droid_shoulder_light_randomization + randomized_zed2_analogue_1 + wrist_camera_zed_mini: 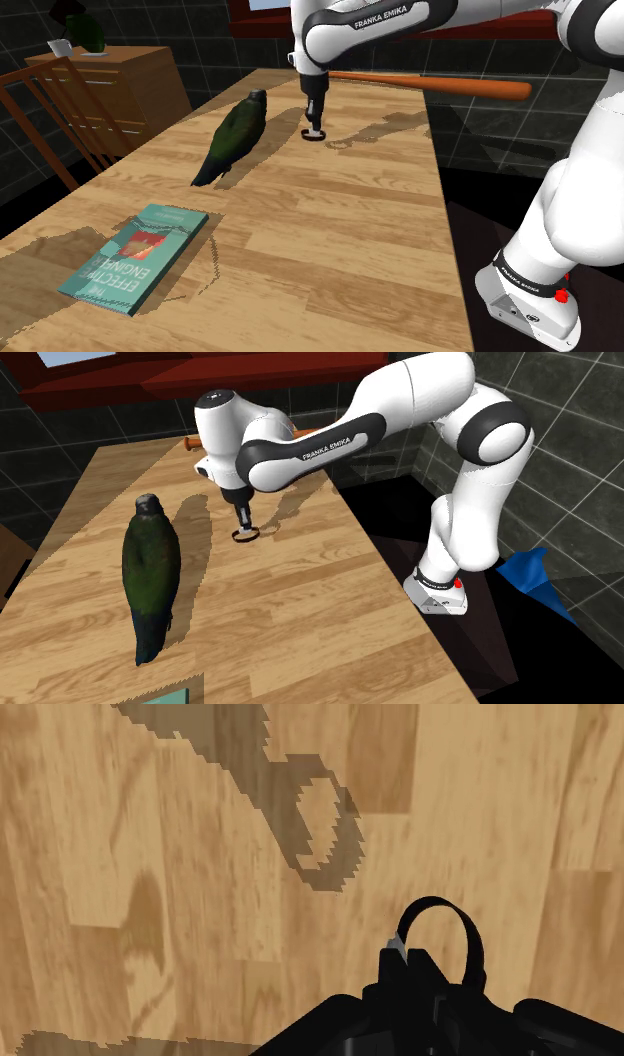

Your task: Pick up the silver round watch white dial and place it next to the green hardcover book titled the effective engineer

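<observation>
You have arm [330, 442] bent over wooden table [330, 230], wrist pointing straight down. Green-blue book [135, 255] lies well apart, near table corner. Gripper [241, 518] fingers pinched tight on watch [314, 137], low over wood.

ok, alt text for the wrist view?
The black gripper is shut on a watch, whose dark strap arches in a loop beside the fingertips, with a small glint of silver between them. Beyond lies a light wooden table, crossed by the jagged shadow of the strap loop.
</observation>
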{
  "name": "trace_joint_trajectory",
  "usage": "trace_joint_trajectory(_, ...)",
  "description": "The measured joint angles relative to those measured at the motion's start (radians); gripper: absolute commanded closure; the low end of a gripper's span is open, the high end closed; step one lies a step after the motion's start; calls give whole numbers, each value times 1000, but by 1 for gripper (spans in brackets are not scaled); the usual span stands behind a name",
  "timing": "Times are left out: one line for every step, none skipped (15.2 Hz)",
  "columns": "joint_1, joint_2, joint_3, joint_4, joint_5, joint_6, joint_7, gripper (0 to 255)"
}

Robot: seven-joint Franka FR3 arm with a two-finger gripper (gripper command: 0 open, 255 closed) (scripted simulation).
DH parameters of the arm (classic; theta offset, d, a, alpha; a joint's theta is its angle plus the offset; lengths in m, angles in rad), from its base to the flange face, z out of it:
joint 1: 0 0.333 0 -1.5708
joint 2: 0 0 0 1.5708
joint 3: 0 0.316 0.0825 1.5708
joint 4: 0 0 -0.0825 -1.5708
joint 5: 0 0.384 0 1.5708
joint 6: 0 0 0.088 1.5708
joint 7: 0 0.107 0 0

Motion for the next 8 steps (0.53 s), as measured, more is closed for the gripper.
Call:
trace_joint_trajectory(0,-1,0,14,1,-15,-1,255)
trace_joint_trajectory(1,-4,1,24,1,-28,-1,255)
trace_joint_trajectory(1,0,1,42,1,-42,-2,255)
trace_joint_trajectory(1,-3,1,50,2,-52,-4,255)
trace_joint_trajectory(1,-3,1,63,2,-66,-5,255)
trace_joint_trajectory(1,-4,1,74,3,-78,-7,255)
trace_joint_trajectory(1,-5,1,88,3,-93,-8,255)
trace_joint_trajectory(1,-3,1,103,3,-105,-10,255)
